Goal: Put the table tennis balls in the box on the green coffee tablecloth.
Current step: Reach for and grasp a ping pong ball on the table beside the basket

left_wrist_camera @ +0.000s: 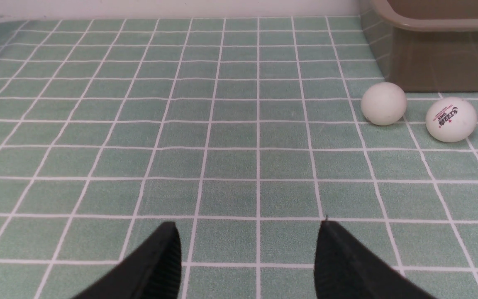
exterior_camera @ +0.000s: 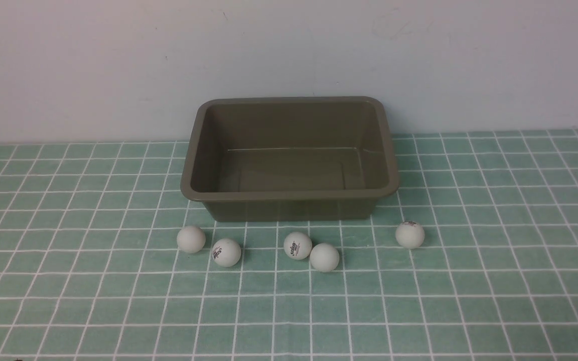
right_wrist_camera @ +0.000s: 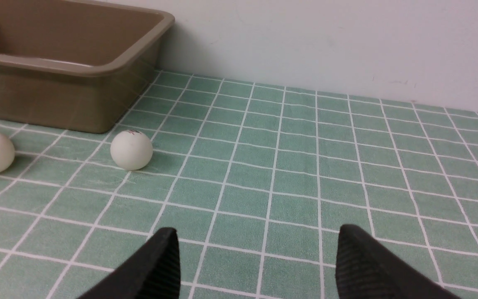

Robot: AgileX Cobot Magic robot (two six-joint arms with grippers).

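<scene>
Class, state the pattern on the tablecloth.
Teal-green tablecloth with a thin white grid, best seen in the front view.

Soft, even light is falling from above and slightly from the left, so the table tennis balls (exterior_camera: 226, 252) are casting short, faint shadows toward the tabletop's right edge, and the box (exterior_camera: 289, 196) is throwing a thin dark band under its near rim. A pale sheen is running along the box's inner floor. The front view is looking slightly hazy, with grid lines on the green coffee tablecloth (exterior_camera: 68, 281) softening toward the far edge. The black left end effector (left_wrist_camera: 247, 223) and right end effector (right_wrist_camera: 257, 227) are showing dark and slightly soft close to their lenses.
</scene>
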